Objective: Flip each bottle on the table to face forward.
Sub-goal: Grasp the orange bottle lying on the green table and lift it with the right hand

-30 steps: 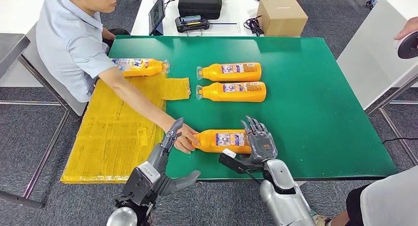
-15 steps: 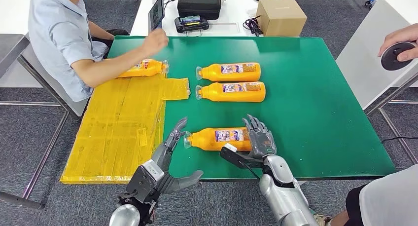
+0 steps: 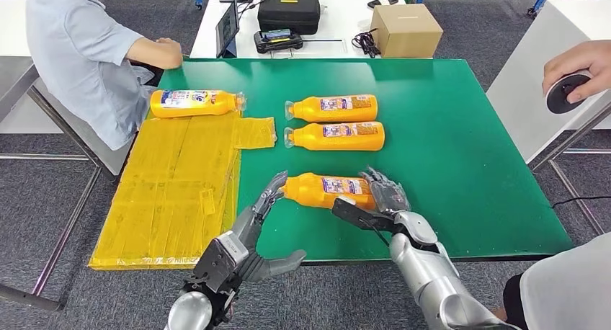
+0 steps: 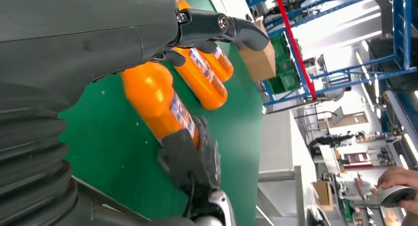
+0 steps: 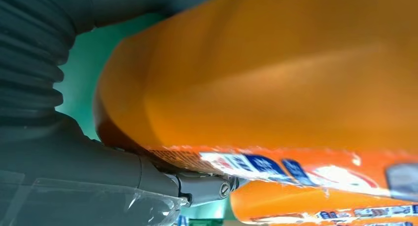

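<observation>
I see my right robot hand (image 3: 383, 199) clamped on the nearest orange plastic bottle's (image 3: 326, 191) base; my left robot hand (image 3: 261, 209), fingers apart, is at its cap end on the green bench (image 3: 461, 150).

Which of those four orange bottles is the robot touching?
The nearest bottle, alone at the table's front: the right robot hand grips its base; the left robot hand is at its cap end, though contact there cannot be told.

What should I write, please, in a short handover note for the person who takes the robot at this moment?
Right hand: grips the base end of the near orange plastic bottle, which lies on the green table.
Left hand: fingers apart at that bottle's cap end; contact cannot be told.
Two more orange bottles lie side by side mid-table; a fourth lies by the yellow sheet, near a seated person.
Done: cannot tell which bottles face forward.
Left: finish turning the near bottle, check the others.
</observation>
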You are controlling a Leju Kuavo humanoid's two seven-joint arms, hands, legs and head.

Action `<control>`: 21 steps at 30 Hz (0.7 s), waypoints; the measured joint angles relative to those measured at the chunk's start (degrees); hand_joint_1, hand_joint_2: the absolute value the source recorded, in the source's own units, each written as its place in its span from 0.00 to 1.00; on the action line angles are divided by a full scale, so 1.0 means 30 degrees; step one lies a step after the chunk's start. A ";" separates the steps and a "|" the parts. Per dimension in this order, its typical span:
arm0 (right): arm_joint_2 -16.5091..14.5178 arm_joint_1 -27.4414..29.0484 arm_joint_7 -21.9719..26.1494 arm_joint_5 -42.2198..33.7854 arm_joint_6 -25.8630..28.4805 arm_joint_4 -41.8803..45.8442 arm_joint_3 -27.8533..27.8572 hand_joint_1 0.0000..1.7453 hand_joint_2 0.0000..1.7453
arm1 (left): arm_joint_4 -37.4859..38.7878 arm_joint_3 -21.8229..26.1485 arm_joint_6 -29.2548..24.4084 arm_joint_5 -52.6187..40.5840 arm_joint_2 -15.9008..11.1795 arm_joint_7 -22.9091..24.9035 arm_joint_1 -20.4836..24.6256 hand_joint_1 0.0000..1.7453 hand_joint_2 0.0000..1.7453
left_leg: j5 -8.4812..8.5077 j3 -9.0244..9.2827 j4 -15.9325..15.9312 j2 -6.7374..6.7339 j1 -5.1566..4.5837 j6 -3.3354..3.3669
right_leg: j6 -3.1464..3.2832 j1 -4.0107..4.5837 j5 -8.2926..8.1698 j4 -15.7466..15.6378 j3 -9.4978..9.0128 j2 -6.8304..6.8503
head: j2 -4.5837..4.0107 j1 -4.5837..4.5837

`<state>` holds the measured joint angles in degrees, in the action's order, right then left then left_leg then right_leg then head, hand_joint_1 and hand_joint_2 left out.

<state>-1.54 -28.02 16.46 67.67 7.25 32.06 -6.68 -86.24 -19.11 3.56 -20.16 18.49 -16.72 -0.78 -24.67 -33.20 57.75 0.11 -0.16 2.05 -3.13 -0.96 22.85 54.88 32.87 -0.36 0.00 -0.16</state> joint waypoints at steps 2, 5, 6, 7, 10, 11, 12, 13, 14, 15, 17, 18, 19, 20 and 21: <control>0.0184 -0.0234 0.0239 0.0113 -0.0085 -0.0397 -0.0222 1.00 1.00 | 0.0175 -0.0078 0.0058 0.0066 0.0000 -0.0018 0.0118 0.00 1.00 | -0.0015 0.0049 0.0000 0.0000 0.0003 -0.0010 | 0.0001 0.0002 0.0013 0.0000 0.0001 -0.0001 | 0.0000 0.0002; 0.0444 -0.0468 0.0858 0.0049 -0.0069 -0.0849 -0.0538 1.00 1.00 | 0.0421 -0.0263 0.0108 0.0155 -0.0004 -0.0073 0.0306 0.00 1.00 | -0.0031 0.0083 0.0000 0.0003 0.0003 -0.0016 | -0.0012 0.0001 0.0041 -0.0001 -0.0020 0.0000 | 0.0000 0.0004; 0.0512 -0.0512 0.1076 -0.0022 -0.0054 -0.0947 -0.0632 1.00 1.00 | 0.0490 -0.0301 0.0117 0.0173 -0.0005 -0.0089 0.0353 0.00 1.00 | -0.0032 0.0083 0.0000 0.0003 0.0002 -0.0015 | -0.0019 -0.0001 0.0046 -0.0001 -0.0022 0.0000 | 0.0000 0.0005; 0.0552 -0.0547 0.1280 -0.0124 -0.0041 -0.0998 -0.0709 1.00 1.00 | 0.0539 -0.0317 0.0122 0.0189 -0.0007 -0.0104 0.0382 0.00 1.00 | -0.0032 0.0082 0.0000 0.0004 0.0001 -0.0014 | -0.0023 -0.0001 0.0046 -0.0001 -0.0022 0.0000 | 0.0000 0.0005; 0.0617 -0.0556 0.1875 -0.0609 -0.0010 -0.1055 -0.0822 1.00 1.00 | 0.0623 -0.0354 0.0126 0.0261 -0.0011 -0.0137 0.0434 0.00 1.00 | -0.0031 0.0076 0.0000 0.0006 -0.0001 -0.0013 | -0.0028 -0.0003 0.0040 -0.0001 -0.0023 0.0000 | 0.0000 0.0004; 0.0635 -0.0536 0.2100 -0.0838 -0.0007 -0.1060 -0.0824 1.00 1.00 | 0.0639 -0.0374 0.0126 0.0288 -0.0013 -0.0153 0.0452 0.00 1.00 | -0.0031 0.0070 0.0000 0.0006 -0.0001 -0.0013 | -0.0027 -0.0003 0.0037 -0.0001 -0.0042 -0.0001 | 0.0000 0.0005; 0.0656 -0.0507 0.2359 -0.1110 -0.0005 -0.1060 -0.0818 1.00 1.00 | 0.0654 -0.0392 0.0124 0.0310 -0.0014 -0.0171 0.0470 0.00 1.00 | -0.0030 0.0063 0.0001 0.0006 -0.0001 -0.0012 | -0.0022 -0.0002 0.0030 0.0000 -0.0079 -0.0001 | 0.0000 0.0004; 0.0672 -0.0474 0.2640 -0.1453 -0.0014 -0.1058 -0.0807 1.00 1.00 | 0.0668 -0.0408 0.0113 0.0330 -0.0015 -0.0191 0.0487 0.00 1.00 | -0.0029 0.0056 0.0001 0.0003 -0.0001 -0.0012 | -0.0018 -0.0002 0.0023 0.0001 -0.0117 -0.0003 | 0.0000 0.0004; 0.0687 -0.0420 0.2995 -0.1936 -0.0049 -0.1056 -0.0780 1.00 1.00 | 0.0681 -0.0426 0.0097 0.0350 -0.0015 -0.0222 0.0504 0.00 1.00 | -0.0028 0.0052 0.0002 -0.0001 0.0000 -0.0012 | -0.0013 -0.0001 0.0017 0.0002 -0.0151 -0.0005 | 0.0000 0.0004; 0.0696 -0.0361 0.3363 -0.2458 -0.0134 -0.1053 -0.0726 1.00 1.00 | 0.0692 -0.0439 0.0075 0.0375 -0.0016 -0.0257 0.0518 0.00 1.00 | -0.0026 0.0049 0.0003 -0.0007 0.0000 -0.0012 | -0.0009 -0.0001 0.0011 0.0002 -0.0169 -0.0008 | 0.0000 0.0002; 0.0694 -0.0230 0.4140 -0.3668 -0.0541 -0.1035 -0.0517 1.00 1.00 | 0.0700 -0.0459 -0.0039 0.0537 -0.0020 -0.0371 0.0540 0.00 1.00 | -0.0026 0.0047 0.0003 -0.0016 0.0002 -0.0013 | -0.0009 0.0001 0.0010 0.0003 -0.0169 -0.0013 | 0.0000 0.0002; 0.0679 -0.0134 0.4456 -0.4275 -0.0825 -0.0980 -0.0361 1.00 1.00 | 0.0696 -0.0463 -0.0231 0.0668 -0.0022 -0.0473 0.0546 0.00 1.00 | -0.0026 0.0044 0.0003 -0.0016 0.0004 -0.0013 | -0.0009 0.0001 0.0011 0.0003 -0.0169 -0.0014 | 0.0000 0.0004; 0.0650 0.0005 0.4695 -0.4925 -0.1106 -0.0848 -0.0190 1.00 1.00 | 0.0679 -0.0459 -0.0600 0.0856 -0.0022 -0.0618 0.0540 0.00 1.00 | -0.0026 0.0038 0.0002 -0.0012 0.0007 -0.0014 | -0.0008 0.0003 0.0012 0.0004 -0.0168 -0.0013 | 0.0000 0.0004; 0.0601 0.0207 0.4841 -0.5578 -0.1349 -0.0615 -0.0009 1.00 1.00 | 0.0634 -0.0443 -0.1136 0.1072 -0.0022 -0.0798 0.0521 0.00 1.00 | -0.0026 0.0029 0.0002 -0.0005 0.0011 -0.0014 | -0.0007 0.0004 0.0013 0.0004 -0.0167 -0.0012 | 0.0000 0.0004; 0.0524 0.0477 0.4891 -0.6198 -0.1537 -0.0240 0.0160 1.00 1.00 | 0.0539 -0.0408 -0.1788 0.1317 -0.0022 -0.0984 0.0484 0.00 1.00 | -0.0026 0.0017 0.0002 0.0001 0.0014 -0.0014 | -0.0007 0.0006 0.0014 0.0005 -0.0163 -0.0010 | 0.0000 0.0004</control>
<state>0.04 -26.59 31.14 49.08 2.64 31.34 -6.20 -84.62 -20.33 -1.81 -16.21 18.43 -19.67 0.67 -24.75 -33.15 57.75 0.12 -0.12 2.00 -3.15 -0.95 22.89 54.90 32.38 -0.39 0.00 -0.15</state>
